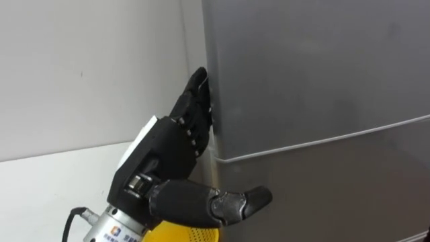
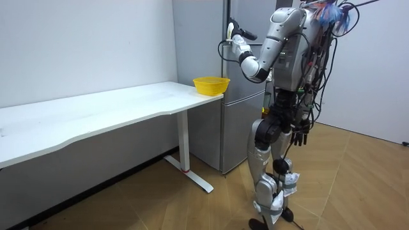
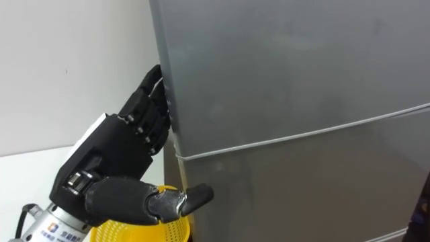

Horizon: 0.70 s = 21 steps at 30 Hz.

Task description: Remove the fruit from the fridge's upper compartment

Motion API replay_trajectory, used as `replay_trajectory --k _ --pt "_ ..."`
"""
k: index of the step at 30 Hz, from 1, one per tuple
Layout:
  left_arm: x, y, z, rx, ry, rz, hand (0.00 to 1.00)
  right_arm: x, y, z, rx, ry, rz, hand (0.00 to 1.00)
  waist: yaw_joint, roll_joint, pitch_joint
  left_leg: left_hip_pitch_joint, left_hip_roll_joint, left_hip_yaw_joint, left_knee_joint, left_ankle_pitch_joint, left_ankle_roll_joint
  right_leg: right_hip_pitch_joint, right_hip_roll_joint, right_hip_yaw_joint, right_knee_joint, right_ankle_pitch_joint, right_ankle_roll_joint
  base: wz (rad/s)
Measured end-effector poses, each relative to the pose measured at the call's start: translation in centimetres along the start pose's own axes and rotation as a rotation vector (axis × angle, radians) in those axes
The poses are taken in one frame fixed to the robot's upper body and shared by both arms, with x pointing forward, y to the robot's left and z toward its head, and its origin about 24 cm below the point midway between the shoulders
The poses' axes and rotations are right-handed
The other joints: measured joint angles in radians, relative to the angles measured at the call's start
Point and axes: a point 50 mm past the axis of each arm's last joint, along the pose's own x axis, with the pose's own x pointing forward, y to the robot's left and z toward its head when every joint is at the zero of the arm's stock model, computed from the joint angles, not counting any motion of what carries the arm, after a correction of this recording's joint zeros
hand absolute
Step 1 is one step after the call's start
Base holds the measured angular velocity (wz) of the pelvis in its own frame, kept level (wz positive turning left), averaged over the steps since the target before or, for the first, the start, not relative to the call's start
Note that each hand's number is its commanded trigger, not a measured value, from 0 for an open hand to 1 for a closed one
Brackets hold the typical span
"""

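Opening not yet done: left hand [image 1: 163, 149] at the shut upper fridge door [image 1: 316, 67] edge, grip impossible to tell; retrieval remains.

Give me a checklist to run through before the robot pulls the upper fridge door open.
1. Left hand at the left edge of the upper door: ok.
2. Firm hold on that edge: cannot tell.
3. Upper door open: not ok, it is shut.
4. Right hand out of the door's way: ok, it hangs by the hip.
5. Yellow bowl on the table corner safe from the left arm: cannot tell; it sits right beside the fridge, under that arm.
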Motion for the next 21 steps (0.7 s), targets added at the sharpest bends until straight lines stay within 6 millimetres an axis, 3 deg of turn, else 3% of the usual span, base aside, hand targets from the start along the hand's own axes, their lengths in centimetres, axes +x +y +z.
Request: replay_trajectory --k 16,18,21 --pt "0.00 -0.08 0.09 -0.038 -0.014 -0.022 0.00 0.00 -0.44 -0.23 -0.001 0.003 0.000 0.00 0.000 0.015 0.0010 -0.011 0.000 0.002 -0.001 0.000 0.000 -0.002 0.001 0.001 -0.019 0.006 0.002 0.01" --pt "0.00 -0.10 0.12 -0.037 -0.017 -0.025 1.00 0.00 -0.42 -0.18 -0.005 -0.003 0.001 0.00 0.000 0.015 0.0013 -0.012 0.000 0.002 -0.001 0.000 0.001 -0.002 0.001 0.000 -0.019 0.006 0.003 0.00" --pt "0.03 -0.17 0.26 -0.038 -0.025 -0.032 1.00 0.00 -0.45 -0.09 -0.010 -0.012 0.000 0.00 0.000 0.020 0.0009 -0.018 0.000 0.002 -0.001 0.001 0.002 -0.002 0.000 -0.001 -0.020 0.009 0.003 0.05"
